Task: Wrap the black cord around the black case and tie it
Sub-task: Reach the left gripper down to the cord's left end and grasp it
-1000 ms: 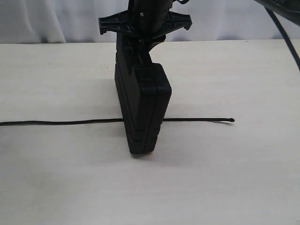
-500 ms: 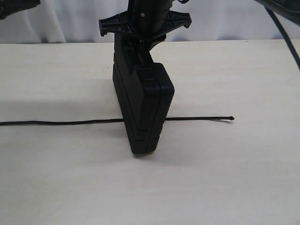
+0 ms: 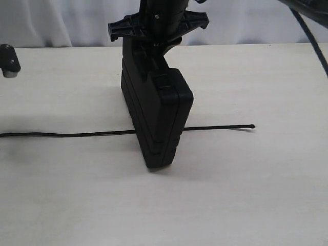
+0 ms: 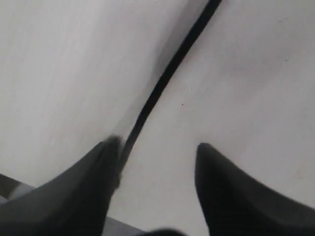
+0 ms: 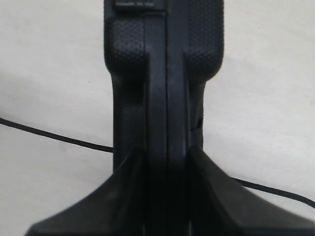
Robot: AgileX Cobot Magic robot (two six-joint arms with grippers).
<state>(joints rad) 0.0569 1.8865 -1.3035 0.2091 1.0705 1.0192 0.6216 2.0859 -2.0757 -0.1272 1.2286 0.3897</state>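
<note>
Clearly a job for the left arm

The right gripper (image 5: 165,155) clamps the flat matte black plastic case (image 3: 156,118) upright over the white table (image 3: 246,195). The thin black braided cord (image 3: 66,134) runs left-right past its foot. The left gripper (image 4: 156,146), spread open, hangs just over the cord's left stretch.

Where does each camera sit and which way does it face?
Exterior: off the arms, facing across the table at the black case on edge and the black cord; right claw grips its top.
Left wrist: on the left arm, looking down at cord and table; fingers of the open left claw show.
Right wrist: on the right arm, looking down the case's edge; fingers clamp it.
Shared: all see the cord; exterior and right wrist see the case.
</note>
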